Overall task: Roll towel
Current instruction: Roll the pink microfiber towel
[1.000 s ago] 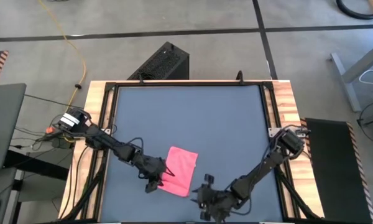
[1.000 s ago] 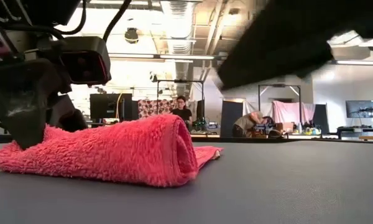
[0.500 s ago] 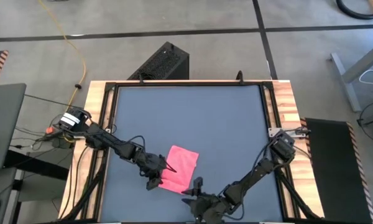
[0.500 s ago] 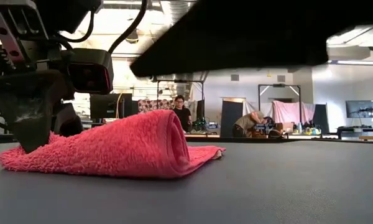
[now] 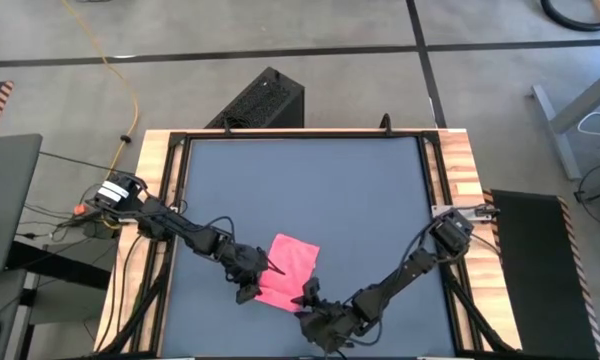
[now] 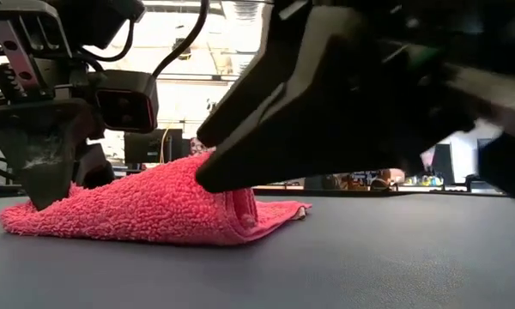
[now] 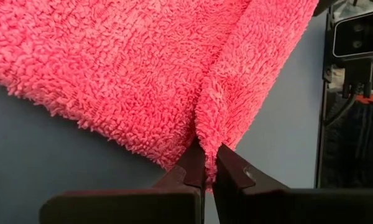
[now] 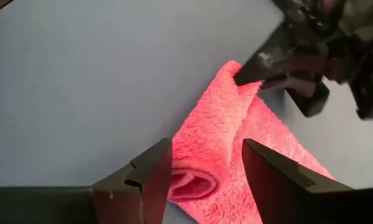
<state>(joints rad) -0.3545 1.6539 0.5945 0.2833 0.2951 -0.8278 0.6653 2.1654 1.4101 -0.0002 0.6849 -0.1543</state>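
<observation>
Jaws pinching on the left, jaws spread on the right, both at the small bright pink fluffy towel [image 5: 287,268].

Left gripper [image 7: 206,167] has its two dark fingers pressed together on a raised fold of the towel, nipping the pink pile right between the tips. Right gripper [image 8: 205,163] hangs with its fingers wide apart, the rolled end of the towel sitting between them, just beyond the tips. Towel lies partly rolled on the dark grey tabletop [image 5: 310,190], between the two grippers, near the table's front edge.
</observation>
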